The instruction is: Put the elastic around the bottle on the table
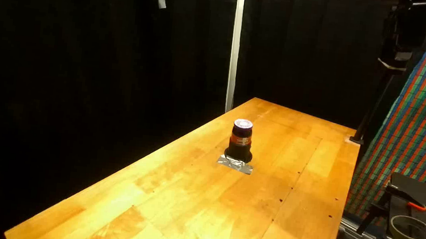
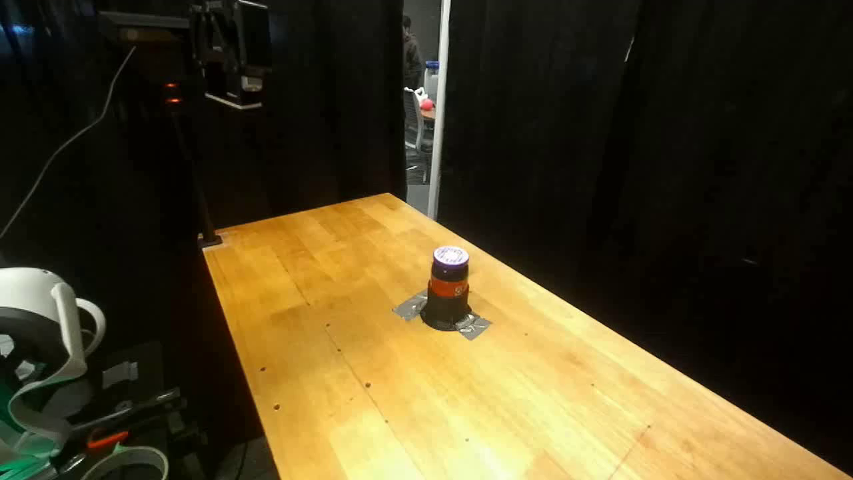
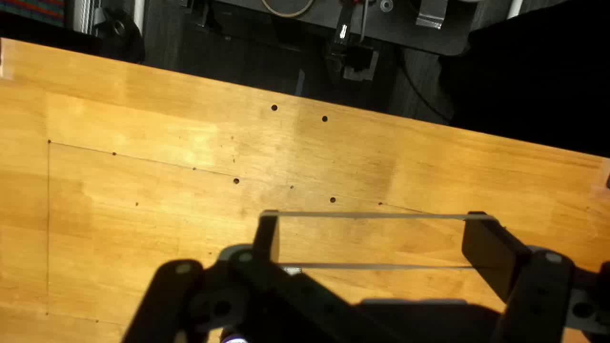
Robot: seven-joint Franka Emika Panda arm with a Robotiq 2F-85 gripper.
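Observation:
The dark brown bottle with an orange label and pale lid stands upright in a black base on the wooden table; both exterior views show it. In the wrist view only a sliver of its lid shows, at the bottom edge. My gripper is open, with the pale elastic stretched around both fingers in two roughly parallel strands. In both exterior views the gripper is high above the table's far end, apart from the bottle. The elastic shows there as a thin light line.
Silver tape fixes the bottle's base to the table. A dark post stands at the table's far corner. A black bench with a tape roll is beside the table. Black curtains hang around.

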